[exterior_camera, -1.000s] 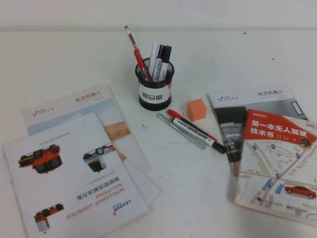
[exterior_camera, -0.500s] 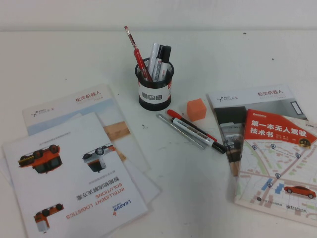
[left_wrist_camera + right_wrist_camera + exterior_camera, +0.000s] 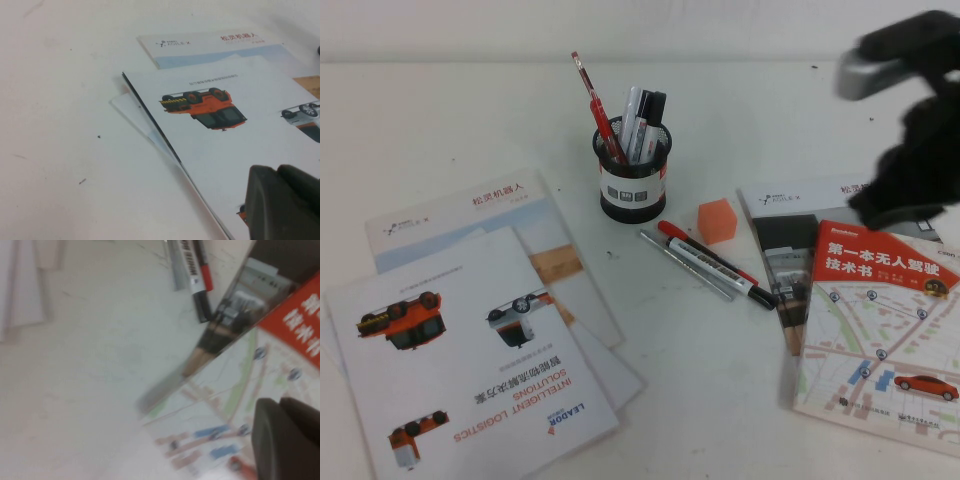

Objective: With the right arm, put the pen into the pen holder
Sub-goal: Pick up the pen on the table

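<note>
The pen (image 3: 686, 264) is seen lying flat on the table (image 3: 440, 120) just beside the white marker (image 3: 720, 272), near the pen holder (image 3: 633, 176), while the right gripper (image 3: 905, 195) is held above the booklets (image 3: 865, 300) and the left gripper (image 3: 282, 205) over the brochures (image 3: 220, 150), neither one's finger state being discernible

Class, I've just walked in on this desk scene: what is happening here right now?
The right arm hangs above the booklets on the table's right side, its right gripper over the map-covered book. Nothing is held yet. The pen lies on the table beside a white marker and a red pen, just in front of the pen holder. The left gripper is parked over the brochures on the left.
</note>
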### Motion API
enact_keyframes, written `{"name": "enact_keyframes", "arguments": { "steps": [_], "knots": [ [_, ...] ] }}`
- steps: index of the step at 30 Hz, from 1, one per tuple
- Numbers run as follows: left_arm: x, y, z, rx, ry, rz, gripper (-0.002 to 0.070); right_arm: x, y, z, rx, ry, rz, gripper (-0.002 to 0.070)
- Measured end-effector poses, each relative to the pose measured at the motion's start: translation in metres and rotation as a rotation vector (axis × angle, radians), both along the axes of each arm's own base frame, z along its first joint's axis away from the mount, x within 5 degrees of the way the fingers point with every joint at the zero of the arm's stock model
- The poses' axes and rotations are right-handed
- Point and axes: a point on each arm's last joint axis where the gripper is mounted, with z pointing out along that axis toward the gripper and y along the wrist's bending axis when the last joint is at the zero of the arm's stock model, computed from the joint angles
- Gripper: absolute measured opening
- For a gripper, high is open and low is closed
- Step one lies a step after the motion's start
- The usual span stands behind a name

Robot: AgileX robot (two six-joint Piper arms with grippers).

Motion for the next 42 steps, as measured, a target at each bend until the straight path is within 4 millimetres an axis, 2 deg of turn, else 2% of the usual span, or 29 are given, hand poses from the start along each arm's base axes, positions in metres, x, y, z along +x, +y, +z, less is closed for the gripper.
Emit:
{"name": "enact_keyframes", "arguments": {
  "steps": [4,8,14,17,26,32,37,42],
  "knots": [
    [0.0,0.0,0.0,0.0,0.0,0.0,-0.0003,0.032,0.028,-0.007,-0.135,-0.023,0.074,-0.0019],
    [0.0,0.0,0.0,0.0,0.0,0.0,-0.0003,0.059,0.059,-0.018,-0.165,-0.032,0.124,-0.0019],
    [0.0,0.0,0.0,0.0,0.0,0.0,-0.0003,0.093,0.098,-0.048,-0.176,-0.012,0.175,-0.0019],
    [0.0,0.0,0.0,0.0,0.0,0.0,-0.0003,0.104,0.112,-0.063,-0.187,-0.004,0.205,-0.0019],
    [0.0,0.0,0.0,0.0,0.0,0.0,-0.0003,0.113,0.135,-0.106,-0.216,0.068,0.291,-0.0011],
    [0.0,0.0,0.0,0.0,0.0,0.0,-0.0003,0.111,0.147,-0.124,-0.223,0.104,0.344,0.0083],
    [0.0,0.0,0.0,0.0,0.0,0.0,-0.0002,0.114,0.148,-0.137,-0.237,0.125,0.348,0.0179],
    [0.0,0.0,0.0,0.0,0.0,0.0,-0.0002,0.116,0.149,-0.145,-0.252,0.137,0.349,0.0204]
  ]
}}
